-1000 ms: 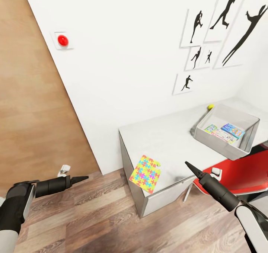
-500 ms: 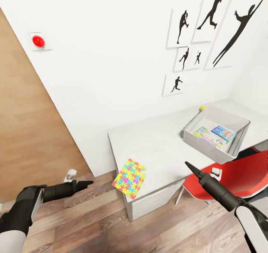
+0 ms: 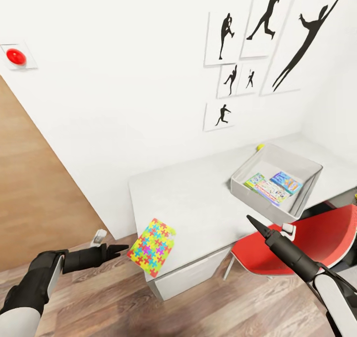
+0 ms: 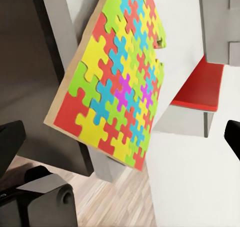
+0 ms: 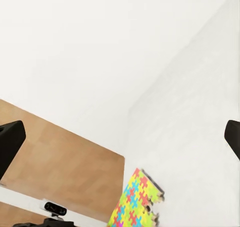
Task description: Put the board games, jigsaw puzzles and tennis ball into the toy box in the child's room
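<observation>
I see a long pale grey-white table (image 3: 208, 193) against a white wall. At its near left corner lies a thin flat jigsaw puzzle (image 3: 151, 246) in yellow, pink, green and blue, partly overhanging the edge. My black left gripper (image 3: 118, 250), fingers apart, points at it from just left. Far right on the table sits a shallow light-grey toy box (image 3: 243, 191) holding flat colourful game boxes (image 3: 273, 185). A small yellow tennis ball (image 3: 260, 147) rests just behind it. My right gripper (image 3: 251, 221), open wide, hovers above a red chair (image 3: 317, 238).

black tapered end effectors, white forearm shells
</observation>
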Controlling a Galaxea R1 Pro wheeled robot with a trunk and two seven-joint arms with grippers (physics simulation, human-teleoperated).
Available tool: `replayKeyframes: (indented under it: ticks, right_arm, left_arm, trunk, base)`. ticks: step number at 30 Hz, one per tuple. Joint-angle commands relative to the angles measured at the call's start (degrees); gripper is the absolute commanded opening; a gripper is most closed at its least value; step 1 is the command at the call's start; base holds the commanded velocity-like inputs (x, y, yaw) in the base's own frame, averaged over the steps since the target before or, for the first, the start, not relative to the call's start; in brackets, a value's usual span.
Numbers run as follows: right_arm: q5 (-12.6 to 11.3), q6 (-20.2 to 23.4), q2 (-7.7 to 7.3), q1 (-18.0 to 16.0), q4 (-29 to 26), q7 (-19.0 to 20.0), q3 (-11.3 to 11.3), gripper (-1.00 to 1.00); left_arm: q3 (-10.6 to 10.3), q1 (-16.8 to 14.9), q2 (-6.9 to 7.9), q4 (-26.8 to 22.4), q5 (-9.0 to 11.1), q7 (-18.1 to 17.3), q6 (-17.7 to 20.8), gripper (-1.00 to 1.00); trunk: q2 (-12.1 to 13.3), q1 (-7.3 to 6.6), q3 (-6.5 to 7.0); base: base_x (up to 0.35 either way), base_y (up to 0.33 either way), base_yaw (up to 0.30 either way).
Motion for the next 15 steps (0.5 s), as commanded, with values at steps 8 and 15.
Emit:
replayKeyframes:
  ticks: [8,15]
  right_arm:
    - [-0.4,0.5,-0.07,-0.1,0.0,0.2,0.0,1.00]
    - [-0.5,0.5,-0.05,-0.1,-0.1,0.1,0.0,1.00]
  left_arm:
    - [0.1,-0.1,0.06,0.1,-0.6,-0.3,0.5,1.00]
    - [0.3,-0.1,1.17,0.1,-0.6,-0.6,0.6,1.00]
  trunk:
    - [-0.1,0.04,-0.10]
    - [-0.1,0.04,-0.10]
  base:
    - [0.020,-0.042,0.000]
    - [0.074,-0.166,0.000]
